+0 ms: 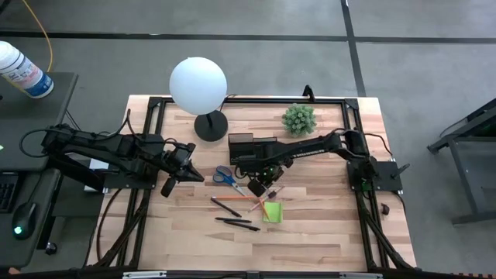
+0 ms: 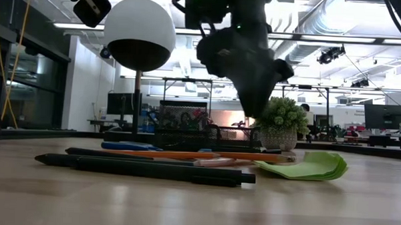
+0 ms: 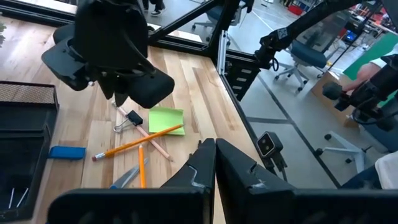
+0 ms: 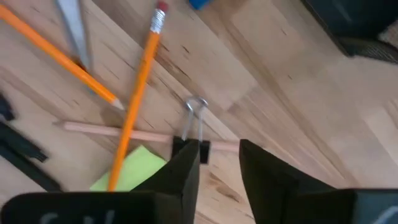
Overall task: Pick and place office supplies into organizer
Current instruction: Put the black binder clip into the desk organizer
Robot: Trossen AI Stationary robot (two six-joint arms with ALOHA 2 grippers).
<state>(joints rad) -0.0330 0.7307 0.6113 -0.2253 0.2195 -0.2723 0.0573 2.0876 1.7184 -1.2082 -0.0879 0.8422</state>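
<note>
Right wrist view showed the right pincer [image 4: 214,163] parted just above the binder clip [image 4: 194,140] on the worktop [image 4: 280,81], seemingly poised to grasp it.

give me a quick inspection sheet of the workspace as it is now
surface: wooden table, black frame round it
job's things: organizer mid-table; scissors, pencils, pens, sticky pad and binder clip loose on the wood in front of it
clutter: globe lamp, small potted plant
grippers: right gripper low over the binder clip, fingers apart, nothing held; left gripper shut, empty, waiting on the left
cables: yellow cable hanging down at far left; dark leads along the left arm
surroundings: white bottle and mouse on a side desk; office chairs beyond the table
</note>
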